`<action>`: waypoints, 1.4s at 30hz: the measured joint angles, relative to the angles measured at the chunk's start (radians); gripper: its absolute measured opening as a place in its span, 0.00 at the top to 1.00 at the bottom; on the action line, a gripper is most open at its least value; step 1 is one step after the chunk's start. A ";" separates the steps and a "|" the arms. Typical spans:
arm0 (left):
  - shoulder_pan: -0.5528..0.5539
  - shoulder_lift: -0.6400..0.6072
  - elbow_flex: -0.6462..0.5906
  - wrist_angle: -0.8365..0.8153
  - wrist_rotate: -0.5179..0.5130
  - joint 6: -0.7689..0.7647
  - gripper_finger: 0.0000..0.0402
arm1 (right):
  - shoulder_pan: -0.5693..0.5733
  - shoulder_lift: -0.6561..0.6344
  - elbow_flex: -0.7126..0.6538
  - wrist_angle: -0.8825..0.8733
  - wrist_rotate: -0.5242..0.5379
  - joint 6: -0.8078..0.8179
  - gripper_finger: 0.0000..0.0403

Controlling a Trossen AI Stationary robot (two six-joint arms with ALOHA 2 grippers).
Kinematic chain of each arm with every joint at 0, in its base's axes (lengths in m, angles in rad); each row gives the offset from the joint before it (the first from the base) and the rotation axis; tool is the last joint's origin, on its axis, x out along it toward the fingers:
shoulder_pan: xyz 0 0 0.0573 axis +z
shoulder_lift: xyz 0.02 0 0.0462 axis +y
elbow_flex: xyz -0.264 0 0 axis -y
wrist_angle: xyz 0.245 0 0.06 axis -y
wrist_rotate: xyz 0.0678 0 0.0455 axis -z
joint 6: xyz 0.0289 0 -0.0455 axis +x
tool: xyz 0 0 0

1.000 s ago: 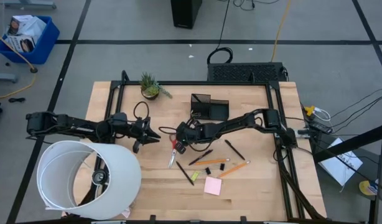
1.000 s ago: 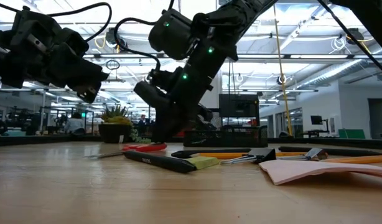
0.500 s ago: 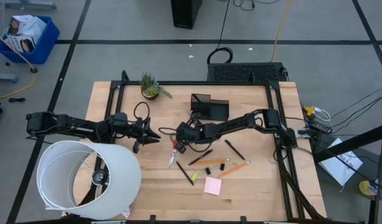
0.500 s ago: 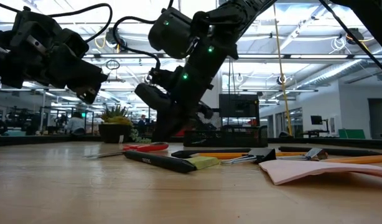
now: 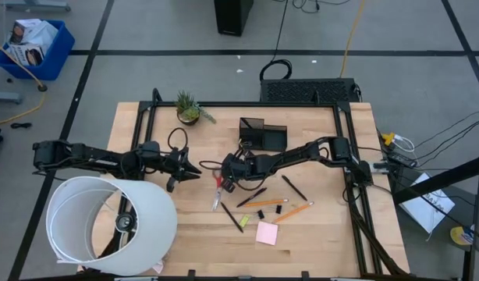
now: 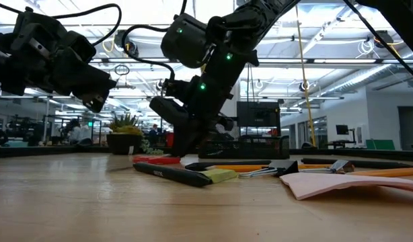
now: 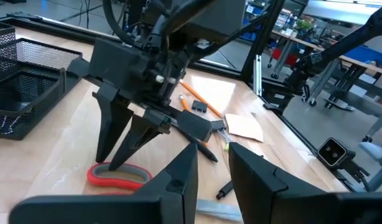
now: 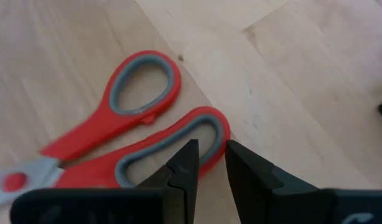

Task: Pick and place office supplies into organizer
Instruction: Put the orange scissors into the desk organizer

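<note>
Your right gripper is lowered onto the red-handled scissors near the middle of the table. In the right wrist view its two fingers stand a narrow gap apart, tips straddling the rim of one red handle loop; whether they press the rim cannot be told. The left wrist view shows the same fingers pointing down, tips at the scissors' handle, which lies flat on the wood.

Your left gripper waits above the table just left of the scissors, its fingers slightly apart and holding nothing.

The organizer stands behind the scissors, near the table's far edge. To the scissors' right lie the black pens, the orange pencils and the pink sticky-note pad. A potted plant sits at the far left corner and a large white cylinder at the near left.
</note>
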 joint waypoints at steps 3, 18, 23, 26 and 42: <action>0.000 0.000 0.000 0.000 -0.001 0.000 0.77 | 0.000 0.000 0.000 0.004 0.003 -0.019 0.82; 0.000 0.000 0.000 -0.001 -0.003 0.000 0.77 | -0.002 0.017 0.000 0.019 0.030 -0.115 0.82; 0.000 0.000 0.000 -0.008 -0.003 -0.002 0.77 | -0.003 0.040 0.002 0.037 -0.018 -0.181 0.82; 0.000 0.000 0.000 -0.018 -0.005 0.001 0.77 | -0.002 0.043 0.002 0.041 -0.015 -0.184 0.84; 0.000 0.000 0.000 -0.030 -0.006 0.009 0.77 | -0.003 0.041 -0.001 0.070 -0.039 -0.233 0.95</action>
